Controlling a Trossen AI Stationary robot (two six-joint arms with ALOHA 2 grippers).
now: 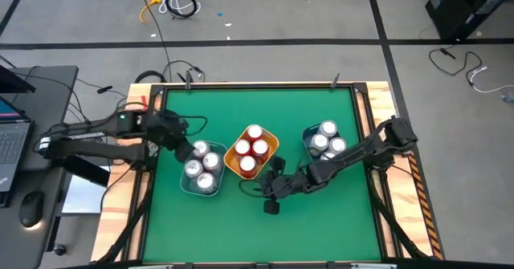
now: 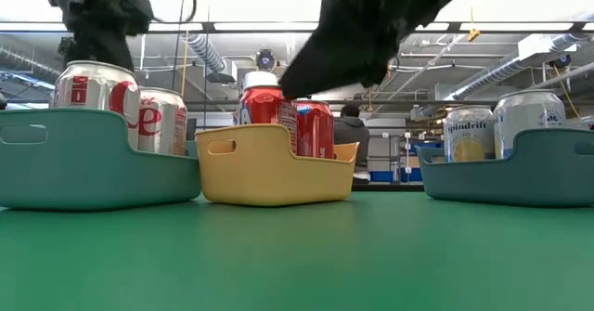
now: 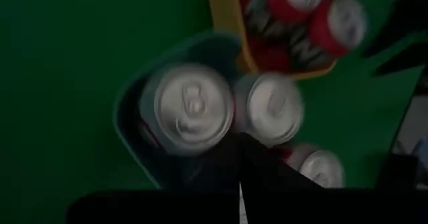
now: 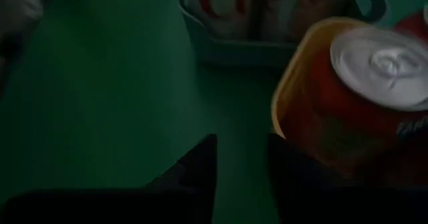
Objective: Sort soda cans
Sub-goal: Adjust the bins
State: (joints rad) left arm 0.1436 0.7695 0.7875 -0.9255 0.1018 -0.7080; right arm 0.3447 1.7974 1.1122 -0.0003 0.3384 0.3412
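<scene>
Several silver-grey cans (image 1: 202,166) stand in the left teal bin (image 1: 183,187). Red cans (image 1: 252,148) fill the yellow bin (image 1: 273,140) in the middle, and light cans (image 1: 328,139) stand in the right teal bin (image 1: 308,132). My left gripper (image 1: 185,142) hovers shut just over the left bin's far cans (image 3: 192,107), its fingertips (image 3: 235,147) between two can tops. My right gripper (image 1: 271,177) is low by the yellow bin's near side (image 4: 284,97), open by a narrow gap (image 4: 242,150) and holding nothing.
The three bins sit in a row across the middle of the green mat (image 1: 321,213), and bare mat lies on the near side (image 2: 297,255). A wooden frame (image 1: 377,100) rims the table. A laptop (image 1: 10,140) and a mouse (image 1: 30,209) lie beyond the left edge.
</scene>
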